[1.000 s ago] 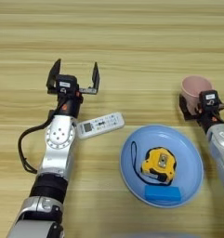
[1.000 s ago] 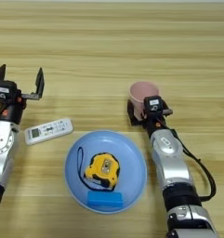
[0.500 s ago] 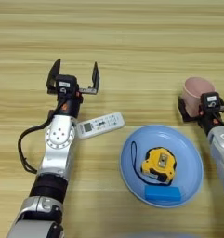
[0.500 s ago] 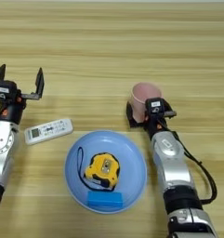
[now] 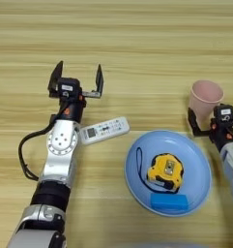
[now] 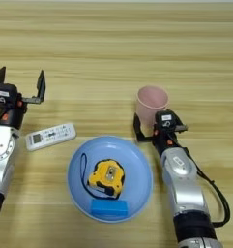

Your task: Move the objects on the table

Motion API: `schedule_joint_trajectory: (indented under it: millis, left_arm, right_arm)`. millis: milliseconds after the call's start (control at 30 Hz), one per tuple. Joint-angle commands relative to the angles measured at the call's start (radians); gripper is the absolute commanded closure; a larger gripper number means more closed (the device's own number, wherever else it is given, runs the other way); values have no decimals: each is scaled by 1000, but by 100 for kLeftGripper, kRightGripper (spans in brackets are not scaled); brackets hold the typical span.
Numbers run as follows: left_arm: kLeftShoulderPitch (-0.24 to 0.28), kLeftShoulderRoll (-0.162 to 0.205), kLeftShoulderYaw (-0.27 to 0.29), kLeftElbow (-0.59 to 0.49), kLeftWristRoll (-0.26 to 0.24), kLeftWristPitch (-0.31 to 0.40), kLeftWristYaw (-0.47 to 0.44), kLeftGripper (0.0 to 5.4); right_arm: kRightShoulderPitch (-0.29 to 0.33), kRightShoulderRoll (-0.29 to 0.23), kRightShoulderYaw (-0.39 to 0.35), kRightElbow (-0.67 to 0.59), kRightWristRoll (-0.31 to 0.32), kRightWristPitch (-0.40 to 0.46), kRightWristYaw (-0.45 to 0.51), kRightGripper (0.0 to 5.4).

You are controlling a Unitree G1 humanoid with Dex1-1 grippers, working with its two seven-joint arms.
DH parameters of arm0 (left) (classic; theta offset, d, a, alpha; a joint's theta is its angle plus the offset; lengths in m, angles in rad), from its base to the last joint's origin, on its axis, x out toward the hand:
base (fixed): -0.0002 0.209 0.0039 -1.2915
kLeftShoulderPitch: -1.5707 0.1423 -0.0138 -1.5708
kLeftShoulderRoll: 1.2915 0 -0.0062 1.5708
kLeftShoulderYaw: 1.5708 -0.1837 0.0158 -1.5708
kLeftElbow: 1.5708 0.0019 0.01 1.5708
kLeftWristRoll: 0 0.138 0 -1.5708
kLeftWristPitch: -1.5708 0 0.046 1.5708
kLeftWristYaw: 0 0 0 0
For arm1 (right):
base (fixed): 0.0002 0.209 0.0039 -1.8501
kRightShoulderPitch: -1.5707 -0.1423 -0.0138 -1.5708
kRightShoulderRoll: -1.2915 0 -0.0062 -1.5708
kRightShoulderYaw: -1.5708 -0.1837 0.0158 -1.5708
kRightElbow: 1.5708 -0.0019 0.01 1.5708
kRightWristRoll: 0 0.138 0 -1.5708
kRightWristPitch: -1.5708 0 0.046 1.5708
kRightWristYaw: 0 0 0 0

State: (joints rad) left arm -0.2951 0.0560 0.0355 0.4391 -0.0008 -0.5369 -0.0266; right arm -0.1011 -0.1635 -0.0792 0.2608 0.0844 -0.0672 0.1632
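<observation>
Pink cup [image 6: 152, 102] released by right gripper [image 6: 149, 127], upright on the table; left gripper [image 5: 76, 80] open, idle above remote [image 5: 104, 131].

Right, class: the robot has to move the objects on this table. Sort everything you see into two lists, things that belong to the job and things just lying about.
Belongs to the job:
- pink cup, released by the right gripper
- white remote, near the open left gripper
- blue block, in the plate
- table

Just lying about:
- blue plate
- yellow tape measure, in the plate
</observation>
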Motion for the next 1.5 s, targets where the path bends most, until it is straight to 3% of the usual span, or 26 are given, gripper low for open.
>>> schedule_joint_trajectory:
  millis: [33, 333, 600, 733, 867, 1000, 1267, 1500]
  left_arm:
    - [-12, 6, 2, 3, 9, -9, 0, 0]
    - [-19, 6, 2, 16, 9, -12, 0, 0]
    - [-34, 8, 5, 41, 5, -20, -2, 0]
    - [-41, 11, 6, 57, 3, -27, -3, 0]
    - [-47, 13, 8, 70, 2, -32, -4, 0]
    - [-49, 14, 10, 75, 1, -37, -5, 0]
    - [-34, 20, 17, 52, -4, -37, -11, 0]
    - [-14, 32, 31, 27, -15, -28, -22, 0]
  right_arm:
    - [57, 8, -2, -54, 16, 22, 12, 3]
    - [187, 20, -10, -183, 46, 0, 31, 3]
    - [331, 18, -15, -438, 110, -155, 98, 3]
    - [351, 2, -38, -541, 142, -168, 108, 3]
    - [326, -9, -60, -612, 151, -163, 100, 3]
    - [271, -14, -91, -587, 158, -168, 88, 3]
    - [131, -17, -186, -326, 167, -279, 70, 3]
    - [92, 2, -194, -135, 80, -466, 32, 3]
